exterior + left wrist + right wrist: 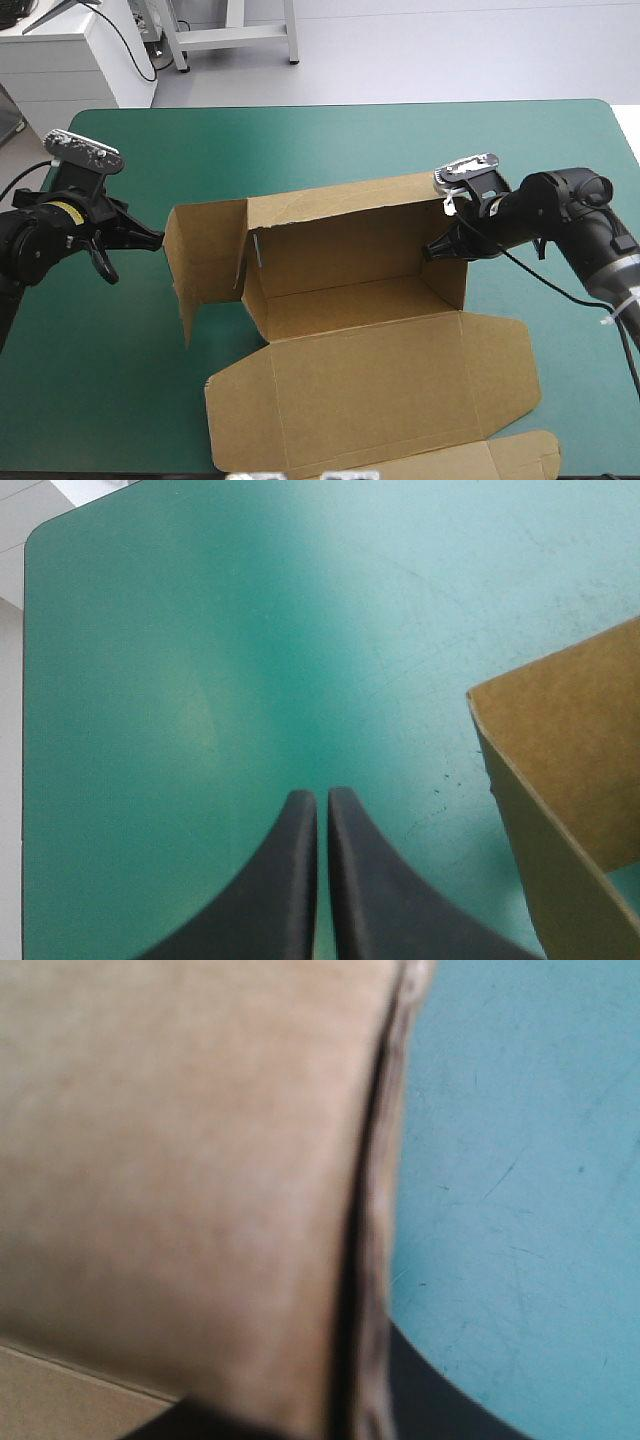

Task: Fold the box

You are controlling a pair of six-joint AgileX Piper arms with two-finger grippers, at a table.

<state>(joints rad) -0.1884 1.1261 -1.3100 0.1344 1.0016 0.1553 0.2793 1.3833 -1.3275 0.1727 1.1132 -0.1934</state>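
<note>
Box (340, 300) is sitting mid-table on the teal-green cover (300, 140), its long axis running left to right across the table. Back wall (340, 235) and right end wall (445, 275) are standing. Lid (380, 385) is lying flat toward the near edge. Left end flap (200, 255) is splaying outward, not tucked.

Left gripper (152, 238) is hovering just beside that flap's outer face, apart from it. Its fingers are pressing together to one point and holding nothing. From its wrist view the flap's edge (520, 810) is lying ahead of the tips and off to one side.

Right gripper (437, 250) is working at the upper part of the right end wall. Its wrist view shows board filling the gap, with one black finger (440, 1400) showing on the wall's outer side. I am reading it as pinched down on the wall's doubled edge.

Judgement: the coming move is turning on the loose flap, which lies inward of the left gripper, toward the box's middle. The left arm is much the nearer. An inward push should be swinging the flap upright while the right arm is anchoring the far end.
</note>
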